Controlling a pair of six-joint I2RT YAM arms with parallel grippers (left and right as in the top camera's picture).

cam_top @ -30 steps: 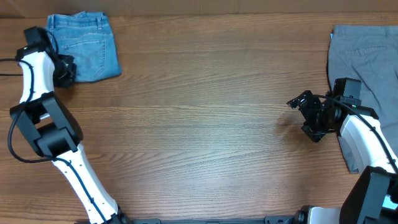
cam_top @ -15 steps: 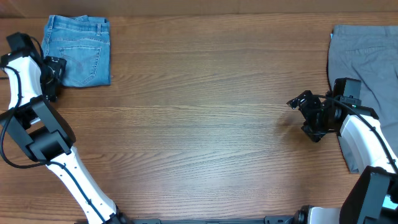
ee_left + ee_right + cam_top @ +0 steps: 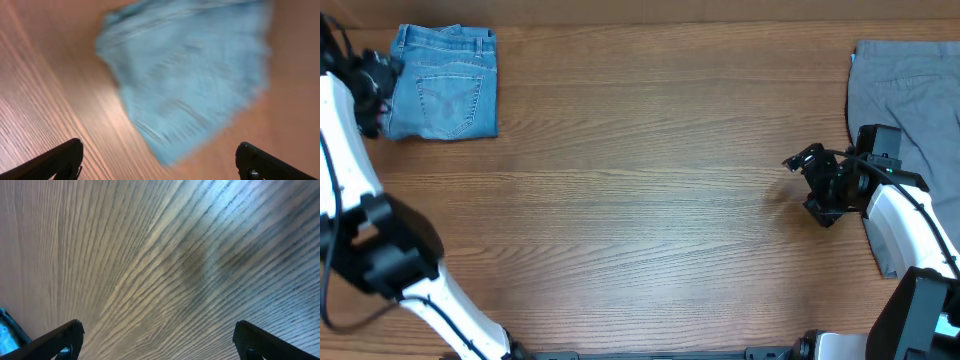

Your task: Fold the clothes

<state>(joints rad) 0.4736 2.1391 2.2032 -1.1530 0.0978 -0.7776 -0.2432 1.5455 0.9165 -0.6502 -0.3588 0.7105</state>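
The folded light-blue jeans (image 3: 446,82) lie as a compact square at the table's far left, a back pocket facing up. In the left wrist view they show as a blurred blue patch (image 3: 190,75) beyond the fingers. My left gripper (image 3: 370,88) hangs just left of the jeans, open, nothing between its fingers (image 3: 60,160). The grey trousers (image 3: 910,90) lie spread at the far right edge. My right gripper (image 3: 810,185) is open over bare wood, left of the grey trousers, holding nothing; its fingertips (image 3: 260,340) frame only table grain.
The wooden table (image 3: 650,180) spans the view. The left arm (image 3: 350,200) runs down the left edge, and the right arm (image 3: 910,230) partly covers the grey trousers' lower part.
My left gripper opened, let go of the jeans and drew back to the left and upward. The jeans shifted slightly left and now lie still. The right arm has not moved.
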